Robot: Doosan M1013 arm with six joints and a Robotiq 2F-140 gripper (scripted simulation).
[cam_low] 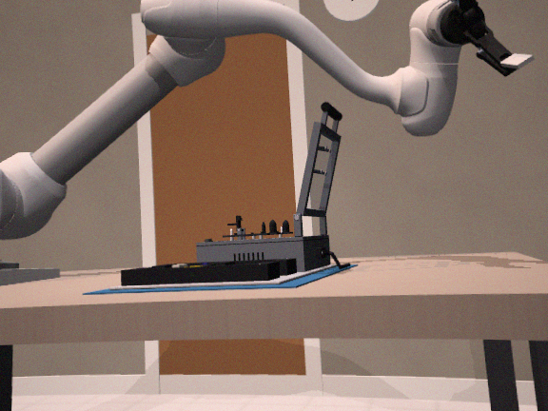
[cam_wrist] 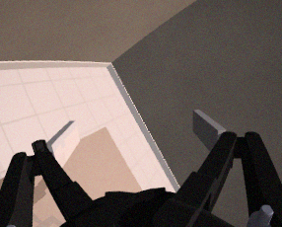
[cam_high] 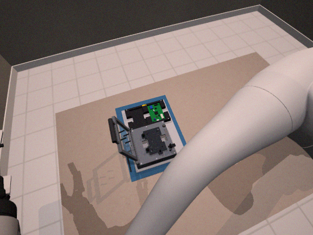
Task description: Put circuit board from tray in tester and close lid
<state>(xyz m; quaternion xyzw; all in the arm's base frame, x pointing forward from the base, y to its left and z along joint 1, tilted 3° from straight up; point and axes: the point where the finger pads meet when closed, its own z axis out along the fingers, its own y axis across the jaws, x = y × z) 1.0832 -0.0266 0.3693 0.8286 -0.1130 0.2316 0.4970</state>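
Observation:
The green circuit board [cam_high: 155,112] lies face up in the right pocket of the black tray [cam_low: 200,276], its white connector [cam_high: 162,116] at the end nearer the tester. The tester [cam_high: 138,144] [cam_low: 281,253] stands beside the tray, with no board on its dark plate [cam_high: 155,142]. Its lid [cam_high: 129,155] [cam_low: 308,171] stands open, tilted slightly back, with the black handle [cam_high: 113,130] [cam_low: 331,111] at its top. The latch hook [cam_high: 171,146] [cam_low: 239,222] stands opposite the hinge. My gripper [cam_low: 498,21] [cam_wrist: 135,125] is wide open and empty, high up beyond the lid side, far from board and handle.
Tray and tester stand on a white sheet over a blue mat [cam_high: 135,177] [cam_low: 304,281] on the table [cam_high: 89,136] [cam_low: 428,276]. The arm crosses above the table in the top view, partly hiding the mat. The wrist view shows only floor, walls and a table corner.

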